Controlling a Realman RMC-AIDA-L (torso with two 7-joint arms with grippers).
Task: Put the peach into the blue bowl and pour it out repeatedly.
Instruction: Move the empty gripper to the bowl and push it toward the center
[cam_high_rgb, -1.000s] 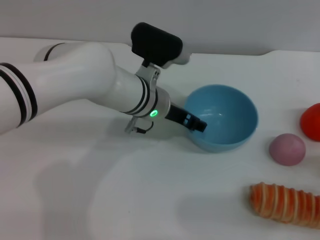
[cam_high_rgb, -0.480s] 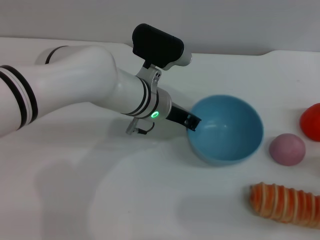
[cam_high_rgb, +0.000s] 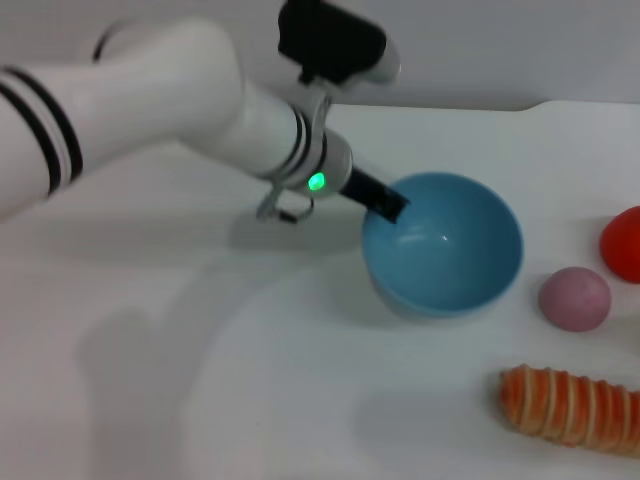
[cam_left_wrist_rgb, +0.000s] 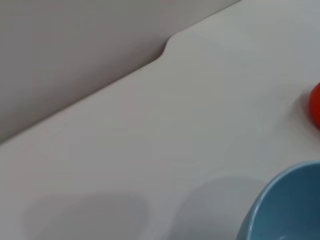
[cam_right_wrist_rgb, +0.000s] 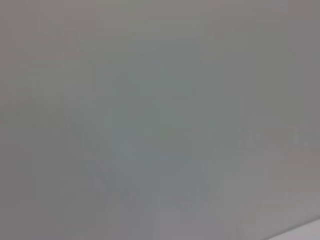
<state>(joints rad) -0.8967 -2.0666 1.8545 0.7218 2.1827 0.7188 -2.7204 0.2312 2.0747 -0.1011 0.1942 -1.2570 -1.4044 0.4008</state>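
Nearest the robot lay an orange-and-white striped roll (cam_high_rgb: 572, 410), then the small matte dusty-pink peach (cam_high_rgb: 574, 298) on the white counter (cam_high_rgb: 200, 400), just beside the round light-blue plastic bowl (cam_high_rgb: 445, 245) and outside it. The peach looked light, firm and apt to roll, best pinched across its middle; the bowl looked light, stiff, glossy-slick. Farther back, the left gripper (cam_high_rgb: 385, 203) had its jaws clamped on the bowl's rim; right gripper unseen.
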